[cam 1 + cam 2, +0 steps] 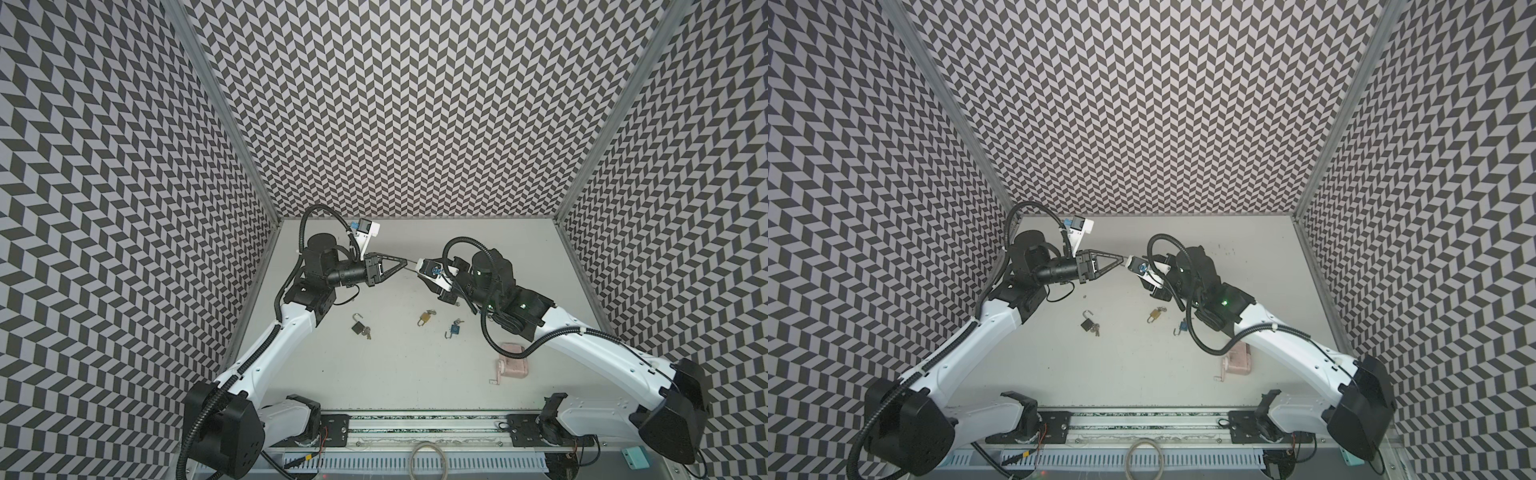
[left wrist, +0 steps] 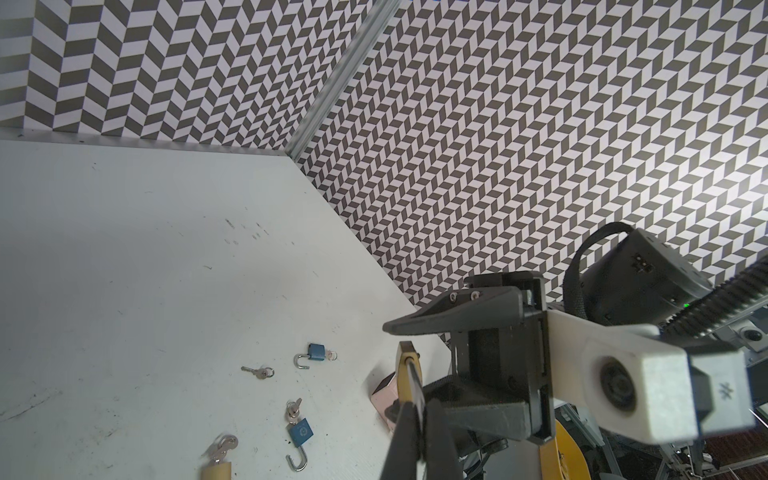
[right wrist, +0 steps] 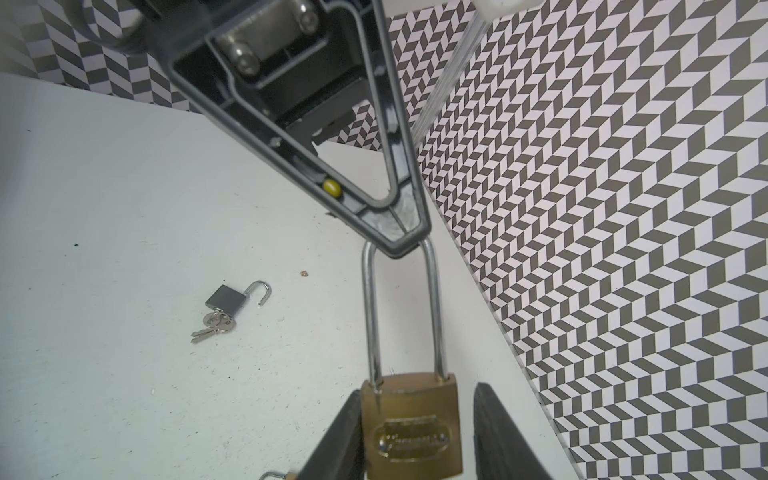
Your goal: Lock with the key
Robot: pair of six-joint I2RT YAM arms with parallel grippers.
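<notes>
A brass padlock (image 3: 411, 432) with a long steel shackle (image 3: 434, 311) hangs in the air above the back of the table. My left gripper (image 1: 405, 262) is shut on the top of the shackle, as the left wrist view also shows (image 2: 419, 405). My right gripper (image 3: 417, 395) straddles the padlock's body. One of its fingers (image 3: 340, 436) touches the body's side, and a gap shows between the other and the body. No key shows in this padlock; its keyhole end is hidden. A loose key (image 2: 258, 371) lies on the table.
Below the grippers lie a grey padlock (image 1: 357, 328) with open shackle and keys, a small brass padlock (image 1: 424, 329) and a blue one (image 1: 455, 330). The left wrist view shows two blue padlocks (image 2: 316, 352) (image 2: 300, 432). A pink object (image 1: 511, 365) sits under the right arm. Patterned walls enclose the table.
</notes>
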